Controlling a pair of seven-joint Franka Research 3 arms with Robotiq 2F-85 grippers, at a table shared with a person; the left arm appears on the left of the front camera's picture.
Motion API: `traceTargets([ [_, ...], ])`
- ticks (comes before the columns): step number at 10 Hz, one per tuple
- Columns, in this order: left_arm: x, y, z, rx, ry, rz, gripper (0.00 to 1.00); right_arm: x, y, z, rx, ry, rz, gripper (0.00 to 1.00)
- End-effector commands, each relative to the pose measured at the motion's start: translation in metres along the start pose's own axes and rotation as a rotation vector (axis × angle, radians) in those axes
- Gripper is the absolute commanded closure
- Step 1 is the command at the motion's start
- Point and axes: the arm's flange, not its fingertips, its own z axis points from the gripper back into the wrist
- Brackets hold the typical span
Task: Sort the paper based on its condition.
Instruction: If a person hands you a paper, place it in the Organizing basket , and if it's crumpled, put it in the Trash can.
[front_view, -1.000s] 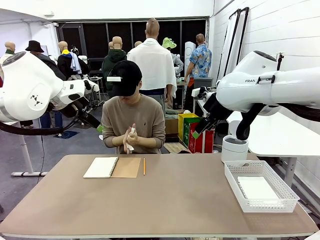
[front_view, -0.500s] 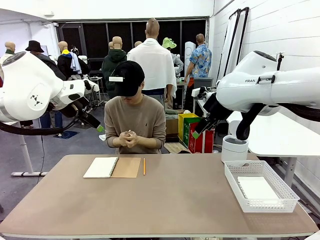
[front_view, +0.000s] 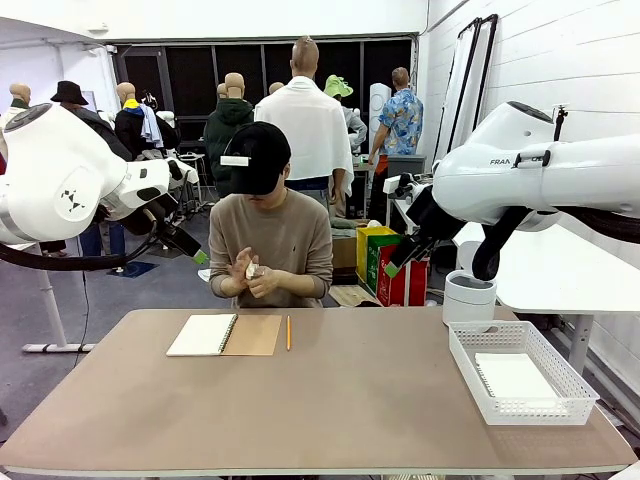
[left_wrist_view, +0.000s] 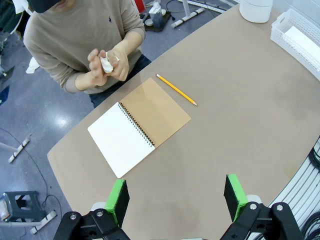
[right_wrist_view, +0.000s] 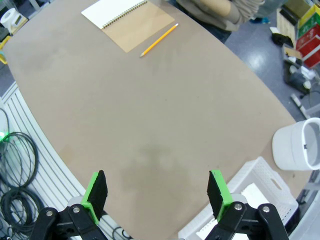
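Note:
Across the table, a person's hands squeeze a crumpled white paper (front_view: 251, 270), which the left wrist view shows as a small ball (left_wrist_view: 106, 62). A flat white sheet of paper (front_view: 513, 378) lies in the white basket (front_view: 560, 385) at the table's right. My left gripper (left_wrist_view: 175, 200) hovers high over the table's near left, open with nothing between its fingers. My right gripper (right_wrist_view: 157, 192) hangs open over the table's near right, also holding nothing. In the front view both grippers are raised at the far sides, left (front_view: 190, 245) and right (front_view: 400, 258).
An open spiral notebook (front_view: 203, 334) with a brown cover lies at the far left of the table, a yellow pencil (front_view: 288, 332) beside it. A white round bin (front_view: 468, 298) stands behind the basket. The brown tabletop (front_view: 330, 400) is bare in the middle.
The person's hands went from clasped tight around the paper to slightly parted, so the crumpled ball shows. Both arms have held still.

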Motion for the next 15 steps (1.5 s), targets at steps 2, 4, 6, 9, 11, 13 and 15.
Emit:
traceTargets([
  [2, 0.0003, 0.0013, 0.0006, -0.006, -0.012, -0.002, 0.0, -0.0007, 0.0012, -0.0005, 0.0, 0.011, -0.001, 0.0],
  [4, 0.0003, 0.0013, 0.0006, -0.006, -0.012, -0.002, 0.0, -0.0007, 0.0012, -0.0005, 0.0, 0.011, -0.001, 0.0],
  [6, 0.0003, 0.0013, 0.0006, -0.006, -0.012, -0.002, 0.0, -0.0007, 0.0012, -0.0005, 0.0, 0.011, -0.001, 0.0],
  [9, 0.0003, 0.0013, 0.0006, -0.006, -0.012, -0.002, 0.0, -0.0007, 0.0012, -0.0005, 0.0, 0.011, -0.001, 0.0],
  [11, 0.0003, 0.0013, 0.0006, -0.006, -0.012, -0.002, 0.0, -0.0007, 0.0012, -0.0005, 0.0, 0.011, -0.001, 0.0],
  [13, 0.0003, 0.0013, 0.0006, -0.006, -0.012, -0.002, 0.0, -0.0007, 0.0012, -0.0005, 0.0, 0.011, -0.001, 0.0],
  [15, 0.0003, 0.0013, 0.0006, -0.006, -0.012, -0.002, 0.0, -0.0007, 0.0012, -0.0005, 0.0, 0.011, -0.001, 0.0],
])
